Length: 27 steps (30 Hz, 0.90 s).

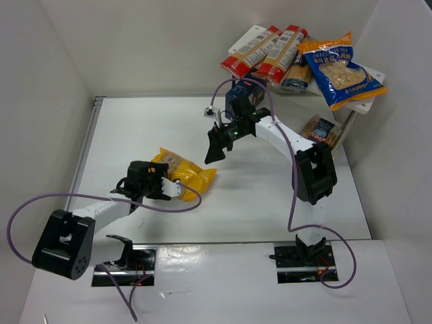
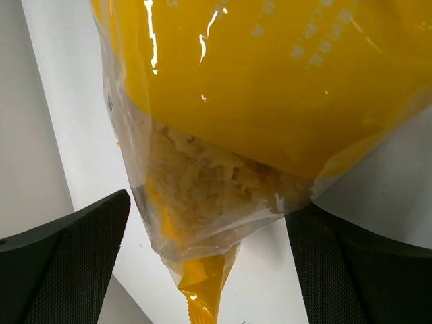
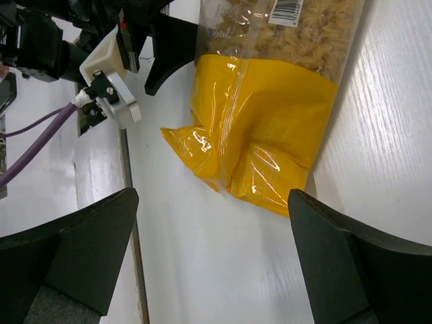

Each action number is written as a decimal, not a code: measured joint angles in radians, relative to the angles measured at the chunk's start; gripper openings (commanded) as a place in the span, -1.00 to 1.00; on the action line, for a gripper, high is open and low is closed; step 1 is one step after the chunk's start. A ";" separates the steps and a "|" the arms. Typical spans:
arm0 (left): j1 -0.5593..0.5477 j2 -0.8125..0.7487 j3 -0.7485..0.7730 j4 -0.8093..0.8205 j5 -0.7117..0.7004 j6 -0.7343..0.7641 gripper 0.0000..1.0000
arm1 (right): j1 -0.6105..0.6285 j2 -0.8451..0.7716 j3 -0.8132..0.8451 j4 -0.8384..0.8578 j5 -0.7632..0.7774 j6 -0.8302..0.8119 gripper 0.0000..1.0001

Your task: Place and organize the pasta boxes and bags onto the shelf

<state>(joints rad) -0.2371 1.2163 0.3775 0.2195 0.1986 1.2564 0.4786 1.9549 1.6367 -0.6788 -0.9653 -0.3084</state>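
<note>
1. Black fingers [image 2: 74,256] of the left gripper [image 2: 206,219] fill the close view, standing wide apart. The crimped tail of the yellow bag [image 2: 270,81] lies right between them, not pinched as far as I can see.
2. Across from it, the right gripper [image 1: 216,148] hangs over the table [image 1: 256,202] just past the bag's other end. Its jaws are spread too and hold nothing, and its own camera looks down on the yellow film.
3. Score so far: most packs are up. Beyond the right gripper, the shelf [image 1: 366,106] carries the two red-and-cream boxes [image 1: 266,50] and the blue-and-orange bag [image 1: 341,71] on its upper tier. The small clear bag [image 1: 320,130] sits on the lower one.
4. Peeking out just behind the right gripper is a dark blue box [image 1: 237,98] — which level it rests on, I cannot tell.
5. What's left, by my reading: the yellow bag is the one pack down on the table, between the two grippers and well apart from the shelf. The upper tier also looks heaped — packs askew, one overhanging the edge — so some tidying seems due.
6. As for the bag itself, it is glossy, crinkled yellow film with a clear window [image 2: 202,182] showing pale pasta and a barcode [image 3: 289,8] near one end. It lies flat and slumped, and I'd expect it to sag if lifted by one end.
</note>
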 measured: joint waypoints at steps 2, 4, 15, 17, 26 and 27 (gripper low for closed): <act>-0.011 0.013 0.000 0.013 -0.010 0.000 1.00 | 0.002 0.000 0.000 -0.002 0.004 -0.001 1.00; -0.038 0.029 0.000 0.029 -0.022 -0.003 1.00 | 0.002 0.000 0.000 -0.002 0.006 -0.002 1.00; -0.124 0.098 0.157 0.003 0.011 -0.221 -1.00 | 0.002 0.000 0.000 -0.019 0.029 -0.036 1.00; -0.101 0.097 0.221 -0.047 0.037 -0.304 -1.00 | 0.002 -0.001 -0.001 -0.021 0.040 -0.045 1.00; 0.176 0.095 0.459 -0.392 0.328 -0.573 -1.00 | -0.010 -0.098 -0.044 -0.034 0.073 -0.065 1.00; 0.215 0.095 0.484 -0.424 0.373 -0.591 -1.00 | -0.013 -0.113 -0.044 -0.033 0.073 -0.067 1.00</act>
<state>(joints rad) -0.0219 1.3113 0.8616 -0.2047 0.5720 0.6659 0.4660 1.8416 1.5925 -0.7116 -0.8925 -0.3752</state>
